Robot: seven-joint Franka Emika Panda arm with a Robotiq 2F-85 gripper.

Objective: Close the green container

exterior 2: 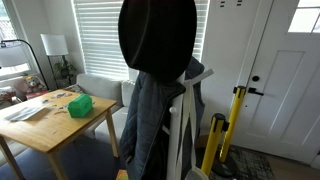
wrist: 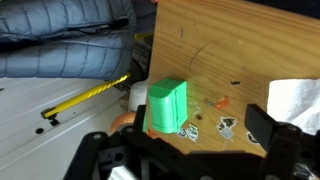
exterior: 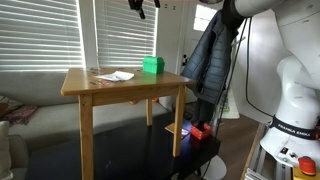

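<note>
The green container [exterior: 152, 65] is a small bright green box standing near the far edge of the wooden table [exterior: 100, 88]. It shows in both exterior views [exterior 2: 81, 105]. In the wrist view the container [wrist: 166, 105] stands below me, close to one table edge. Its flap lid is shut. My gripper [wrist: 198, 121] is open and empty, its dark fingers spread wide, with the container near one finger. In an exterior view the gripper [exterior: 143, 6] hangs high above the table, well clear of the container.
White papers [exterior: 115, 76] lie on the table beside the container, also in the wrist view [wrist: 295, 100]. Small stickers [wrist: 225, 125] dot the wood. A dark coat on a rack [exterior 2: 160, 120] stands by the table. A sofa [exterior: 20, 110] sits behind.
</note>
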